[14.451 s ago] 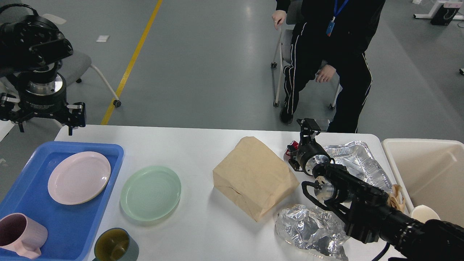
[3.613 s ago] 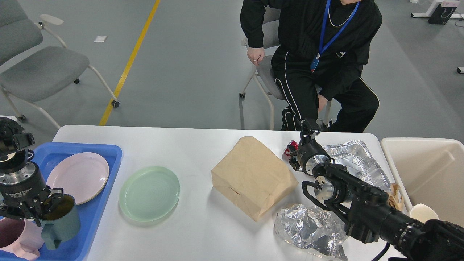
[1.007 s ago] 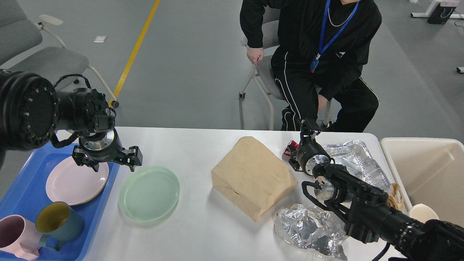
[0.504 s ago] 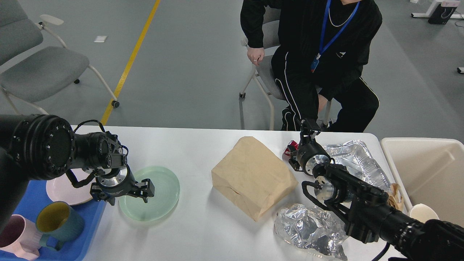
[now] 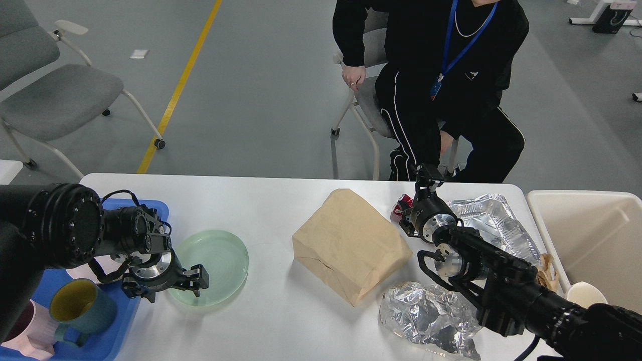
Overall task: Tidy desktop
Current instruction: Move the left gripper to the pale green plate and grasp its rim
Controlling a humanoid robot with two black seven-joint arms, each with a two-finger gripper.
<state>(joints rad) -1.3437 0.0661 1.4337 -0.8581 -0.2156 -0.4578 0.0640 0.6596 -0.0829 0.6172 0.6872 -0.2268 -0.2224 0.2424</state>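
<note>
Your left gripper (image 5: 168, 288) sits low over the near-left rim of the green plate (image 5: 213, 265), its fingers spread apart, one finger (image 5: 200, 277) over the plate's edge. Just left of it lies the blue tray (image 5: 123, 321), holding a teal mug (image 5: 80, 311) and a pink mug (image 5: 27, 336), with a pink plate mostly hidden behind your arm. Your right gripper (image 5: 426, 176) tips toward the far edge of the desktop (image 5: 266, 210), its fingers wide open. Beside it are a brown paper bag (image 5: 348, 250), a foil tray (image 5: 494, 220) and crumpled foil (image 5: 431, 318). A beige bin (image 5: 594, 240) adjoins the desktop's right end. The desktop's middle, between plate and bag, lies bare. Beyond the far edge a seated person (image 5: 436, 75) faces you on grey floor, with a grey chair (image 5: 50, 95) far left.
</note>
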